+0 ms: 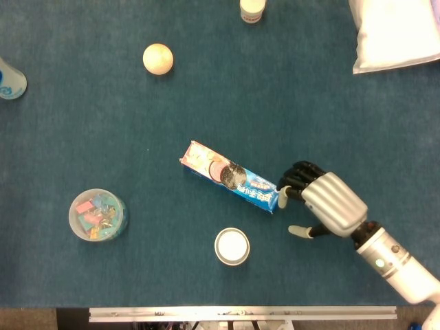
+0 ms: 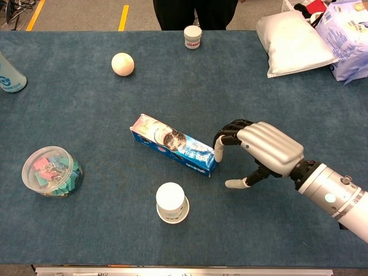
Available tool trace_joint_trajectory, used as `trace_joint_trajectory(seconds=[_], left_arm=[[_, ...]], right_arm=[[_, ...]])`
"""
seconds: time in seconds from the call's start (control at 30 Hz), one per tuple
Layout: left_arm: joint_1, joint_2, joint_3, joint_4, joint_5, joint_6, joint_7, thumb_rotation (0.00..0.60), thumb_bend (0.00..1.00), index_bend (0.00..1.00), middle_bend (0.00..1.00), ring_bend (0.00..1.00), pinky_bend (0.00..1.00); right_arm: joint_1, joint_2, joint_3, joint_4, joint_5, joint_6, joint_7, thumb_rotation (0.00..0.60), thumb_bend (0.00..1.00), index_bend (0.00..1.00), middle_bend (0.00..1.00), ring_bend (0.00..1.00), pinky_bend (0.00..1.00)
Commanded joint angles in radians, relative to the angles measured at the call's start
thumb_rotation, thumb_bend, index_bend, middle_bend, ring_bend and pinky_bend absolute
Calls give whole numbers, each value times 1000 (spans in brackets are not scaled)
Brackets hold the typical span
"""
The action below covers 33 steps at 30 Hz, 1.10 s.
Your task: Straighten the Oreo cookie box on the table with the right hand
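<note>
1. The desk [image 2: 299, 103] is big and has a dark blue cloth on it.
2. A white bag [image 2: 293, 43] lies at the far right corner, and a blue and white bag [image 2: 351, 40] sits just beside it.
3. The right hand [image 2: 261, 152] is at the right end of the box [image 2: 174, 145]. Its fingers [image 2: 220, 150] are curled and spread apart. The fingertips are at the end of the box, maybe touching it. The thumb sticks out below, off the box. The hand holds nothing.
4. The box lies flat near the middle of the desk. It is slanted, with its left end farther back and its right end closer.
5. A clear tub [image 2: 50, 171] of colored clips sits near the left.
6. A white cup [image 2: 172, 201] stands just in front of the box.
7. A pale ball [image 2: 122, 64] sits far back on the left.
8. A small white jar [image 2: 192, 37] stands at the back edge.
9. A bottle [image 2: 10, 77] peeks in at the left edge.
</note>
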Motion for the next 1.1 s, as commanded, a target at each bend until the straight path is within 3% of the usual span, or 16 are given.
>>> trace_joint_trajectory(seconds=[0.03, 1.1], left_arm=[[0, 0, 0, 0, 0, 0, 0, 600, 276, 680, 559, 376, 495], [4, 6, -2, -6, 4, 9, -4, 600, 277, 680, 559, 376, 495]], right_arm=[[10, -2, -3, 7, -9, -8, -8, 600, 0, 512, 367, 225, 174], [76, -42, -33, 52, -76, -45, -186, 600, 0, 564, 336, 193, 132]])
